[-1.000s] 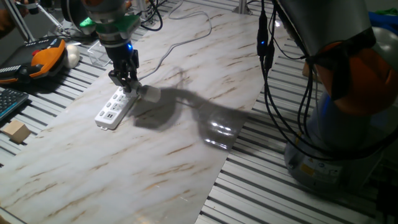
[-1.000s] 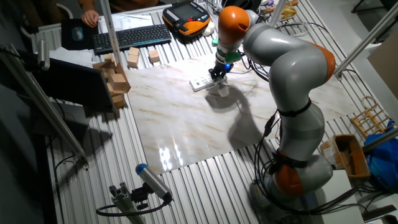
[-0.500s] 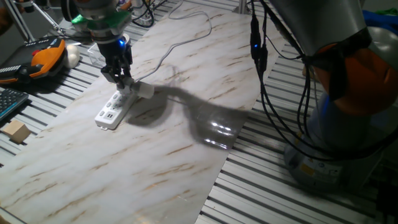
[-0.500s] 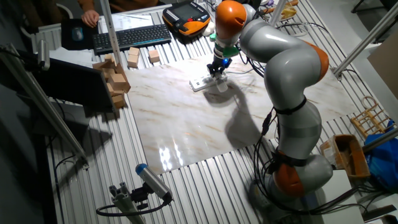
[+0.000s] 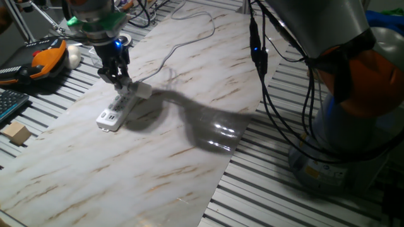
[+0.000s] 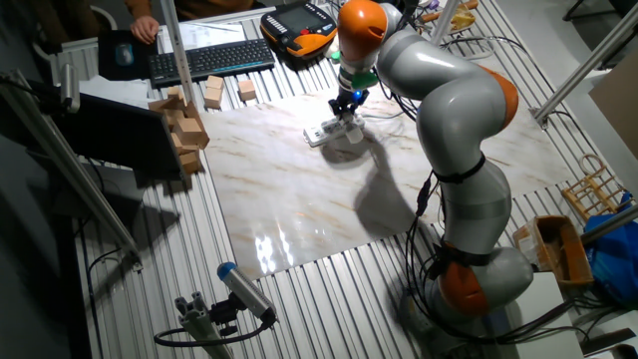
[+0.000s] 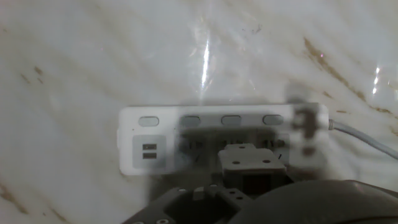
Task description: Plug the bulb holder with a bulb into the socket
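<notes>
The socket, a long white power strip [image 5: 112, 111], lies on the marble board with its thin cord [image 5: 170, 53] running to the back. My gripper [image 5: 120, 81] is shut on the white bulb holder [image 5: 132, 89] and holds it just over the strip's cord end. The rounded bulb [image 5: 145, 91] sticks out to the right. In the other fixed view the gripper [image 6: 345, 113] hangs over the strip [image 6: 321, 134]. The hand view shows the strip [image 7: 149, 140] close below, with a blurred pale block [image 7: 250, 163] in front of its outlets.
An orange tool [image 5: 47, 57], a white ball [image 5: 74, 57] and a clear box [image 5: 100, 57] lie behind the strip. A wooden block [image 5: 17, 133] and a keyboard [image 5: 7, 104] are at the left. Black cables [image 5: 265, 57] hang over the board's right side.
My gripper has moved left and back across the strip with the bulb holder in it, and now stands at the same height over the cord end. The strip has not moved.
</notes>
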### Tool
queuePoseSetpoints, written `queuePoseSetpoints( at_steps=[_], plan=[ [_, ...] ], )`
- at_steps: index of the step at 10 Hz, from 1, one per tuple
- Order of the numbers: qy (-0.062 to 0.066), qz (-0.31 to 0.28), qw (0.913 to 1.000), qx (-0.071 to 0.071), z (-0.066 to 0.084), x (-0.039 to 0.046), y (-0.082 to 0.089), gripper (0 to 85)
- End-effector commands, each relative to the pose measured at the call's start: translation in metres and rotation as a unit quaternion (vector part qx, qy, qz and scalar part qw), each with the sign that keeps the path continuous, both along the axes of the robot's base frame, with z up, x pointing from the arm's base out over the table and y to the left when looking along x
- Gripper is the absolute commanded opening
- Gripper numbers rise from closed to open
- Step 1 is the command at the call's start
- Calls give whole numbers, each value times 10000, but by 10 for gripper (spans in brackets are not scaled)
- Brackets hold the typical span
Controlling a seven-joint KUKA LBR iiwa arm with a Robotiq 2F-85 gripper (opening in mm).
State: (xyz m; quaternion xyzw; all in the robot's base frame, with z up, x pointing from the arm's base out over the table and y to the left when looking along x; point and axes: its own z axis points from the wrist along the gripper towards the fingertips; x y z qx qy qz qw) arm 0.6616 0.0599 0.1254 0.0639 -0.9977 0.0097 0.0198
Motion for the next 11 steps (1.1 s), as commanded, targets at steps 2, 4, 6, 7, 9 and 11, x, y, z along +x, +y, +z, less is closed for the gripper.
queuePoseSetpoints(
  at_steps=[2,4,6,7,9,11],
  plan=[
    [-27,-71,10000,-54,-62,0,28,0],
    [-21,-109,9999,-86,-115,15,25,0],
    [17,-110,9999,-72,-137,2,30,0],
    [47,-127,9999,-80,-130,-17,41,0],
    [37,-226,9997,-77,-156,-40,50,0],
    [35,-272,9996,-94,-178,-57,67,0]
  ],
)
